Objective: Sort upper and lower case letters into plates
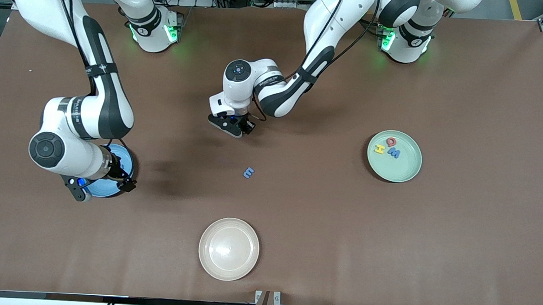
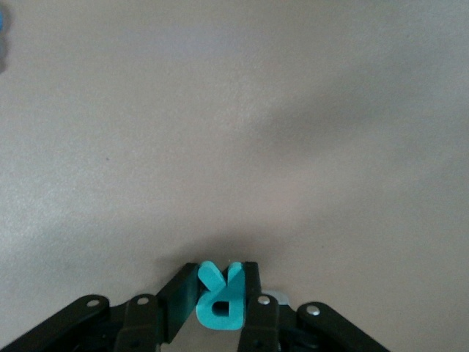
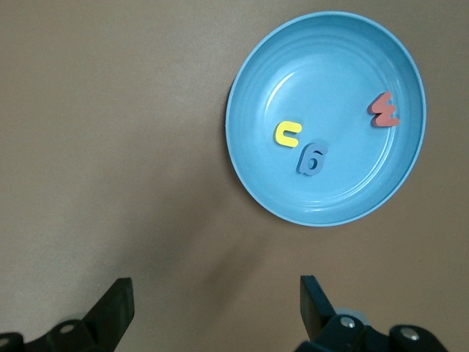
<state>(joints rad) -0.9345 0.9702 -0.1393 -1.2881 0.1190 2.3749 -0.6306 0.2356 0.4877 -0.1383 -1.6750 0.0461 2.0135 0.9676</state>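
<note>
- I see the left gripper (image 2: 220, 297) pinching the teal R (image 2: 220, 297) between its fingertips, lifted over bare table (image 1: 456, 255) near the middle.
- Taking the blue m (image 1: 248, 172) as my landmark: it lies flat on the table, and the left gripper (image 1: 235, 126) hangs over the table surface a little farther from the front camera than it.
- My right gripper (image 3: 216, 308) has its fingers spread wide with nothing between them; it waits over the sky blue plate (image 1: 111, 188), which sits well apart from the blue m toward the right arm's end.
- In that plate (image 3: 330, 209) I count the yellow u (image 3: 287, 133), the blue g (image 3: 311, 158) just beside it, and the red w (image 3: 384, 110) apart from both.
- The pale mint green plate (image 1: 403, 171) lies well apart from the blue m toward the left arm's end, and holds the yellow H (image 1: 380, 150), the red Q (image 1: 391, 141) and the blue M (image 1: 394, 153), clustered close together.
- The cream-beige plate (image 1: 229, 249) sits nearer the front camera than the blue m.
</note>
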